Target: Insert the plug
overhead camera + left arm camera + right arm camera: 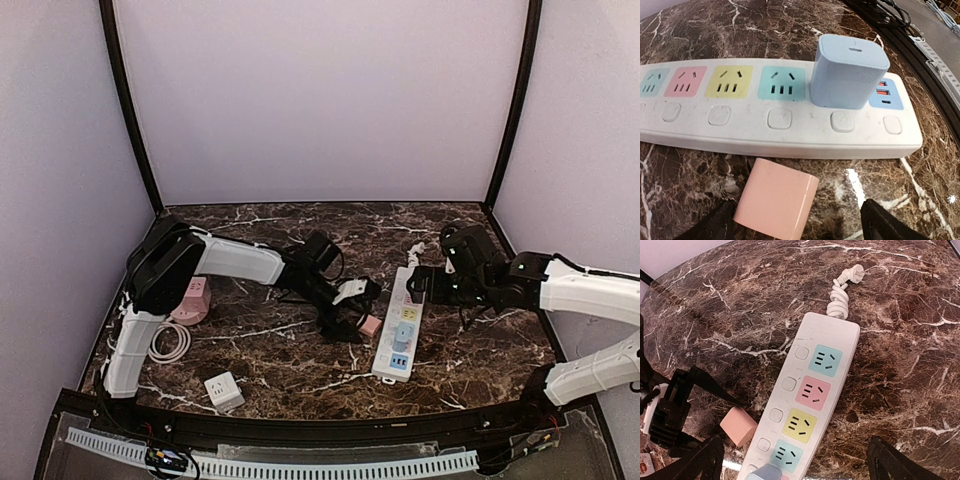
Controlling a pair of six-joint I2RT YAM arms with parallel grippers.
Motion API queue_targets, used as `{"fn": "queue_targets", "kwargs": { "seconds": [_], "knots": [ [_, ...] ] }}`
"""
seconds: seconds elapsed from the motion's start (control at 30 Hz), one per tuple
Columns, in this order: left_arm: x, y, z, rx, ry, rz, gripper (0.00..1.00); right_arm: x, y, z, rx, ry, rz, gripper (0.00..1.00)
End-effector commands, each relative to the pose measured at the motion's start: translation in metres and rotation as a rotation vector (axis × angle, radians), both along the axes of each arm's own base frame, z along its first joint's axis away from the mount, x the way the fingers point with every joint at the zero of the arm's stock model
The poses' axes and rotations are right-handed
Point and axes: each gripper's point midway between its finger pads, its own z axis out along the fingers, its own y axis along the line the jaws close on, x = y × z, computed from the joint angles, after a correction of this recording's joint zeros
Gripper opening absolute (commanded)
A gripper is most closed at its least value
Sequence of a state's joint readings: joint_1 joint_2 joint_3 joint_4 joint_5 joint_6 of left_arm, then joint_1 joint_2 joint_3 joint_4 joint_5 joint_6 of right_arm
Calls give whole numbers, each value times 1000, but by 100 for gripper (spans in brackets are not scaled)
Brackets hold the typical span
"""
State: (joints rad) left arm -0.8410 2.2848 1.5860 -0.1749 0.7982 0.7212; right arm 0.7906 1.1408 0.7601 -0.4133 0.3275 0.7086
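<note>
At table centre, top view: item list for the plug-insertion step.

- Power strip (400, 325): white, laid on the marble table (260, 350), long axis roughly 12 to 6 o'clock. The coiled cord (839, 295) sits at the 12 o'clock end. Four coloured sockets stand free; the socket nearest 6 o'clock is occupied by a blue adapter (850, 70).
- Pink plug (777, 200): the task's thing. It is found on the table just beside the strip, at the strip's 9 o'clock side, level with the near sockets, not yet inserted. Its prongs are not seen.
- Left gripper (362, 318): jaws are parted around the pink plug; a gap is seen between the plug and one finger (887, 225), so no firm grip is made.
- Right gripper (418, 285): spread wide, nothing held, hung over the strip's 12 o'clock end.

Handling note, offered as judgement: the step in hand is the grasp. The plug is best squared between the jaws before closure, taken across its flat sides so that twisting is avoided. Prong direction should be checked once the plug is raised. The free teal socket (781, 82) beside the blue adapter is the closest target; the adapter must be cleared. Descent is best kept vertical, with the strip steadied by the right gripper if sliding is feared.
</note>
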Motion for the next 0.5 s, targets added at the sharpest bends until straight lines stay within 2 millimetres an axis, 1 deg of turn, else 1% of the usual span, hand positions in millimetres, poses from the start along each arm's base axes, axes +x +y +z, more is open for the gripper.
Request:
{"fn": "queue_targets", "kwargs": {
  "seconds": [0.0,0.13,0.2,0.23,0.27,0.3,0.33,0.4,0.43,0.47],
  "knots": [
    [0,1,-6,46,28,7,87,4,0,-2,23,-2,-11,99],
    [-2,-4,-11,54,21,6,85,7,-2,-10,22,21,-27,99],
    [-2,-5,-13,56,20,6,81,9,-1,-15,26,36,-28,99],
    [-3,-5,-14,57,21,5,77,10,0,-18,31,47,-25,99],
    [-4,-5,-14,56,21,3,74,11,1,-21,33,56,-23,99],
    [-4,-5,-14,58,21,3,69,12,2,-23,35,62,-21,99],
    [-5,-5,-14,57,20,1,66,14,3,-26,37,71,-21,99],
    [-6,-5,-15,58,17,2,57,17,4,-30,41,88,-19,99],
    [-6,-5,-17,63,19,2,54,17,6,-33,43,98,-14,99],
    [-7,-5,-17,64,20,2,49,18,7,-35,45,107,-11,99]
  ]
}}
